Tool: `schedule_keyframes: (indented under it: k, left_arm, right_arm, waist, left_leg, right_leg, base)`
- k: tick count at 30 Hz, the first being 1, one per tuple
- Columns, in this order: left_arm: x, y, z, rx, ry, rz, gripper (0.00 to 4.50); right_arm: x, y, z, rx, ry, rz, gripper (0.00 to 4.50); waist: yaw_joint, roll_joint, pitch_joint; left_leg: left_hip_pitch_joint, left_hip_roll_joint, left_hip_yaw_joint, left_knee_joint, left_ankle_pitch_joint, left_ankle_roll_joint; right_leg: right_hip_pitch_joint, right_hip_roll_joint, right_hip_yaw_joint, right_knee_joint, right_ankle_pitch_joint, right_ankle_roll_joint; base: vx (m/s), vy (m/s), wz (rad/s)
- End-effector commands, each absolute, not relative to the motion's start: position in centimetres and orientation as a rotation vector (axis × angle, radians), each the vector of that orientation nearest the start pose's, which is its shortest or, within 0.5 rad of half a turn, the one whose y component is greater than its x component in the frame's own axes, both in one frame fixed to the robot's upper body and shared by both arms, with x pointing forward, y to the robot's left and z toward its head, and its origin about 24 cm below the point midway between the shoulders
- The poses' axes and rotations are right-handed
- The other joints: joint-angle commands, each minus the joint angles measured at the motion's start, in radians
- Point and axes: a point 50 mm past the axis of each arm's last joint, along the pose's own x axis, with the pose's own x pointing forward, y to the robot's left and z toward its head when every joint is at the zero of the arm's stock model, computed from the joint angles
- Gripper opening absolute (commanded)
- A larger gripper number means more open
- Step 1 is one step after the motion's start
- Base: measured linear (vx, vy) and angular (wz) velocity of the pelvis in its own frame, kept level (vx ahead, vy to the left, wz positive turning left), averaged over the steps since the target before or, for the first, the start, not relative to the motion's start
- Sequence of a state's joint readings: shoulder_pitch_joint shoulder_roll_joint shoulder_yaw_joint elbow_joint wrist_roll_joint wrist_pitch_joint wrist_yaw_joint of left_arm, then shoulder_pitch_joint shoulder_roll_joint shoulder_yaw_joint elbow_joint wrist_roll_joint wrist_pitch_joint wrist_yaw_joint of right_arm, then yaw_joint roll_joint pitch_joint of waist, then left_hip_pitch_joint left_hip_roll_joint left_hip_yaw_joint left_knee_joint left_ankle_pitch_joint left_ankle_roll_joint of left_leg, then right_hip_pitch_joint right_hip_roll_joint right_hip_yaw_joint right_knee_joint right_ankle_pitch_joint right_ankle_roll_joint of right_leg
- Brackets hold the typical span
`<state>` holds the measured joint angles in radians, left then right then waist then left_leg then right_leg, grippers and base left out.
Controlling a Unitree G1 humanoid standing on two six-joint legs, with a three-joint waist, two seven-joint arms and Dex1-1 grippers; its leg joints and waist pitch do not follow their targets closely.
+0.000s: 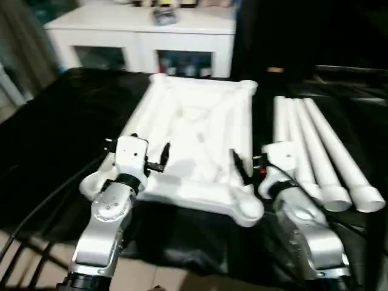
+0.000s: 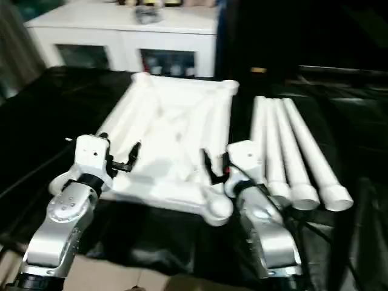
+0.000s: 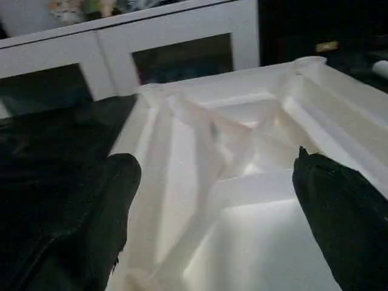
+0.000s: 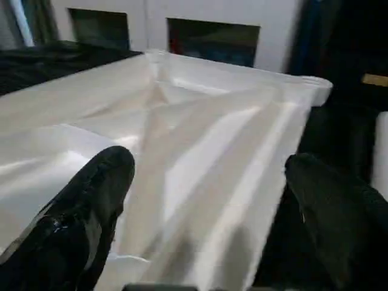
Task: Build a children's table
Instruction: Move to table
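Observation:
The children's table lies in parts on a black cloth. Its white tabletop [image 1: 194,130] is upside down, ribbed underside up, with round sockets at the corners. Four white tubular legs [image 1: 321,154] lie side by side to its right, flared ends toward me. My left gripper [image 3: 224,182] is open at the tabletop's near left edge, one finger [image 3: 115,200] over the cloth and the other over the ribs. My right gripper [image 4: 212,182] is open at the near right edge, astride the rim, with one finger [image 4: 327,200] outside it. Neither holds anything.
A white cabinet [image 1: 145,36] with glass doors stands behind the work surface, small items on its top. The black cloth [image 1: 60,133] spreads wide to the left of the tabletop. Light floor shows at the near edge below my forearms.

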<state>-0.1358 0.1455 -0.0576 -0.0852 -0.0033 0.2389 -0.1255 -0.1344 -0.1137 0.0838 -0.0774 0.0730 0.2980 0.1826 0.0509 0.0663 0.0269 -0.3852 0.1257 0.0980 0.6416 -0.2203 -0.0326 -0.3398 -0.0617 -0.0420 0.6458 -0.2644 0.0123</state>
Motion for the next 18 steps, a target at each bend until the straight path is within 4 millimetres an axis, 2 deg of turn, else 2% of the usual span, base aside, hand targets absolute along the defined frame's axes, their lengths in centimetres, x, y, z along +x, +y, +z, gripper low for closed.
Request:
schedule_keyframes:
  k: [1, 2, 3, 4, 5, 6, 7, 8, 9, 10, 11, 12, 13, 14, 15, 16, 17, 18]
  left_arm:
    - [28.18, 14.53, 7.56, 0.169, 0.024, -0.215, 4.5]
    - [28.2, 14.49, 7.54, 0.172, 0.025, -0.218, 4.5]
    - [28.22, 14.47, 7.53, 0.177, 0.025, -0.221, 4.5]
    - [28.23, 14.46, 7.55, 0.179, 0.023, -0.222, 4.5]
    - [28.25, 14.46, 7.56, 0.18, 0.022, -0.222, 4.5]
    - [28.26, 14.46, 7.56, 0.18, 0.022, -0.222, 4.5]
    - [28.27, 14.47, 7.55, 0.18, 0.022, -0.222, 4.5]
    - [28.3, 14.48, 7.55, 0.182, 0.023, -0.222, 4.5]
    - [28.31, 14.5, 7.56, 0.19, 0.023, -0.222, 4.5]
    - [28.32, 14.51, 7.56, 0.197, 0.022, -0.221, 4.5]
    - [28.32, 14.46, 7.6, 0.211, 0.016, -0.225, 4.5]
    - [28.32, 14.43, 7.62, 0.219, 0.011, -0.227, 4.5]
    - [28.33, 14.4, 7.68, 0.226, 0.003, -0.228, 4.5]
    - [28.33, 14.4, 7.7, 0.229, 0.001, -0.225, 4.5]
    - [28.35, 14.47, 7.76, 0.239, -0.004, -0.215, 4.5]
    - [28.36, 14.57, 7.8, 0.243, -0.007, -0.201, 4.5]
    - [28.36, 14.68, 7.76, 0.241, -0.002, -0.19, 4.5]
    - [28.37, 14.75, 7.72, 0.239, 0.001, -0.184, 4.5]
  right_arm:
    - [27.79, -13.35, 7.16, -0.045, 0.085, 0.285, 4.47]
    - [27.81, -13.39, 7.13, -0.046, 0.088, 0.28, 4.47]
    - [27.83, -13.44, 7.1, -0.049, 0.09, 0.276, 4.47]
    - [27.84, -13.51, 7.04, -0.056, 0.094, 0.27, 4.47]
    - [27.85, -13.56, 7.0, -0.058, 0.096, 0.267, 4.47]
    - [27.85, -13.59, 6.95, -0.056, 0.099, 0.264, 4.47]
    - [27.85, -13.62, 6.88, -0.053, 0.103, 0.26, 4.47]
    - [27.87, -13.63, 6.86, -0.051, 0.105, 0.258, 4.47]
    - [27.88, -13.66, 6.84, -0.05, 0.106, 0.255, 4.47]
    - [27.88, -13.68, 6.83, -0.05, 0.107, 0.253, 4.47]
    - [27.88, -13.74, 6.81, -0.047, 0.108, 0.249, 4.47]
    - [27.88, -13.78, 6.8, -0.045, 0.108, 0.247, 4.47]
    - [27.9, -13.8, 6.8, -0.045, 0.108, 0.246, 4.47]
    - [27.92, -13.82, 6.84, -0.047, 0.107, 0.245, 4.47]
    - [27.94, -13.82, 6.86, -0.048, 0.106, 0.246, 4.47]
    - [27.95, -13.83, 6.88, -0.049, 0.105, 0.249, 4.47]
    - [27.95, -13.83, 6.9, -0.047, 0.104, 0.253, 4.47]
    - [27.95, -13.83, 6.91, -0.046, 0.104, 0.256, 4.47]
  waist:
    - [0.003, 0.014, -0.049]
    - [0.024, -0.018, -0.034]
    - [0.038, -0.021, -0.03]
    - [0.064, -0.029, -0.024]
    - [0.071, -0.033, -0.019]
    - [0.073, -0.029, -0.018]
    - [0.066, -0.017, -0.025]
    - [0.032, 0.003, -0.02]
    - [0.009, 0.003, -0.023]
    - [-0.007, 0.032, -0.035]
    - [-0.015, 0.023, -0.035]
    - [-0.016, 0.048, -0.034]
    - [-0.036, 0.015, -0.044]
    - [-0.03, -0.006, -0.054]
    - [-0.017, -0.012, -0.057]
    - [-0.019, -0.002, -0.058]
    - [-0.027, 0.017, -0.052]
    - [-0.035, 0.022, -0.049]
  left_leg:
    - [0.048, 0.082, 0.03, -0.055, -0.182, 0.012]
    - [0.037, 0.066, 0.048, -0.036, -0.241, -0.029]
    - [0.041, 0.067, 0.051, -0.021, -0.256, -0.031]
    - [0.035, 0.063, 0.034, 0.02, -0.242, 0.002]
    - [0.026, 0.064, 0.02, 0.033, -0.229, 0.015]
    - [0.019, 0.06, 0.003, 0.015, -0.204, 0.027]
    - [0.052, 0.048, 0.017, -0.026, -0.232, 0.04]
    - [0.127, 0.048, 0.048, -0.086, -0.382, 0.058]
    - [0.139, 0.056, 0.06, -0.111, -0.464, 0.075]
    - [0.098, 0.085, 0.068, -0.176, -0.524, 0.1]
    - [0.059, 0.101, 0.019, -0.205, -0.459, 0.141]
    - [0.063, 0.103, 0.025, -0.202, -0.419, 0.137]
    - [0.084, 0.111, 0.016, -0.166, -0.325, 0.116]
    - [0.06, 0.102, 0.019, -0.139, -0.339, 0.037]
    - [0.03, 0.105, 0.009, -0.097, -0.307, 0.0]
    - [0.023, 0.114, -0.004, -0.1, -0.272, -0.007]
    - [0.034, 0.136, -0.019, -0.125, -0.294, -0.074]
    - [0.043, 0.156, -0.031, -0.143, -0.343, -0.13]
  right_leg:
    - [0.007, -0.097, 0.105, -0.101, 0.009, -0.229]
    - [0.015, -0.103, 0.156, -0.129, -0.192, -0.21]
    - [0.012, -0.121, 0.187, -0.149, -0.297, -0.193]
    - [0.023, -0.163, 0.26, -0.183, -0.484, -0.151]
    - [0.026, -0.174, 0.287, -0.192, -0.541, -0.136]
    - [0.024, -0.141, 0.291, -0.188, -0.571, -0.107]
    - [-0.012, -0.069, 0.26, -0.173, -0.52, -0.086]
    - [-0.096, 0.02, 0.173, -0.125, -0.418, -0.056]
    - [-0.107, 0.039, 0.112, -0.083, -0.37, -0.053]
    - [-0.094, 0.035, 0.017, 0.034, -0.201, -0.052]
    - [-0.053, 0.003, -0.031, 0.065, -0.012, -0.042]
    - [-0.062, -0.005, -0.05, 0.056, 0.033, -0.044]
    - [-0.062, -0.047, -0.037, 0.01, 0.119, -0.081]
    - [-0.028, -0.106, 0.006, -0.053, 0.134, -0.132]
    - [0.002, -0.175, 0.055, -0.072, 0.148, -0.218]
    - [0.012, -0.169, 0.05, -0.066, 0.148, -0.231]
    - [-0.007, -0.1, 0.026, -0.058, 0.106, -0.189]
    - [-0.017, -0.07, 0.014, -0.043, 0.077, -0.155]
  base:
    - [-0.062, 0.055, 0.0]
    - [-0.07, 0.073, -0.27]
    - [-0.068, 0.114, -0.5]
    - [-0.068, 0.114, -0.5]
    - [-0.053, 0.173, -0.58]
    - [-0.046, 0.227, -0.67]
    - [-0.046, 0.227, -0.67]
    - [-0.074, 0.236, -0.56]
    - [-0.082, 0.228, -0.5]
    - [-0.082, 0.228, -0.5]
    - [-0.069, 0.215, -0.47]
    - [-0.054, 0.18, -0.18]
    - [-0.054, 0.18, -0.18]
    - [-0.045, 0.146, 0.03]
    - [-0.046, 0.116, 0.01]
    - [-0.046, 0.116, 0.01]
    - [-0.031, 0.085, 0.01]
    - [0.0, 0.0, 0.0]
